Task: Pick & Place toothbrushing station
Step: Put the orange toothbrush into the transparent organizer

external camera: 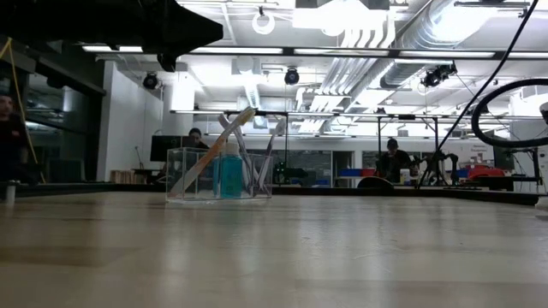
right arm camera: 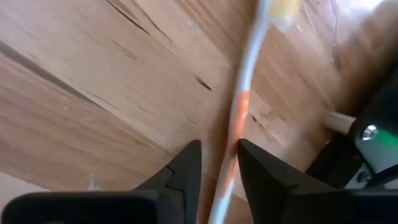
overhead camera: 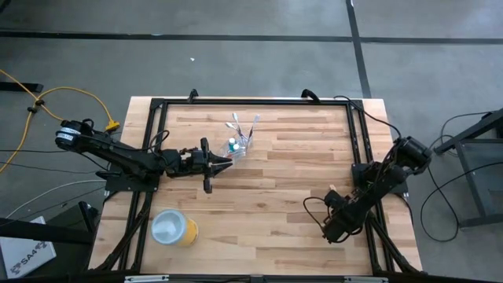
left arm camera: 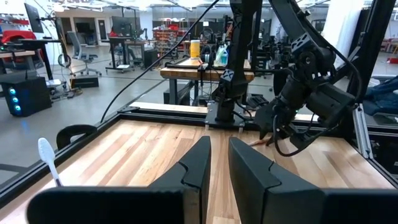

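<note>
A wooden desk (overhead camera: pixel 275 196) framed in black rails carries the scene. The left arm reaches in from nine o'clock, its left gripper (overhead camera: pixel 222 164) stopped well above the level of the clear plastic cup (overhead camera: pixel 238 146), fingers (left arm camera: pixel 198 163) narrowed to a slim gap with nothing between them. The right arm folds down at the four o'clock corner, where the right gripper (right arm camera: pixel 217 163) hangs low over the boards, its fingers drawn close on either side of a white-and-orange toothbrush (right arm camera: pixel 241 106) lying flat; whether they touch it cannot be told. A yellow cup (overhead camera: pixel 174 228) with a pale top stands near seven o'clock. The clear cup, toward twelve o'clock, holds leaning toothbrushes (external camera: pixel 210 154) and a blue tube (external camera: pixel 229 174).
</note>
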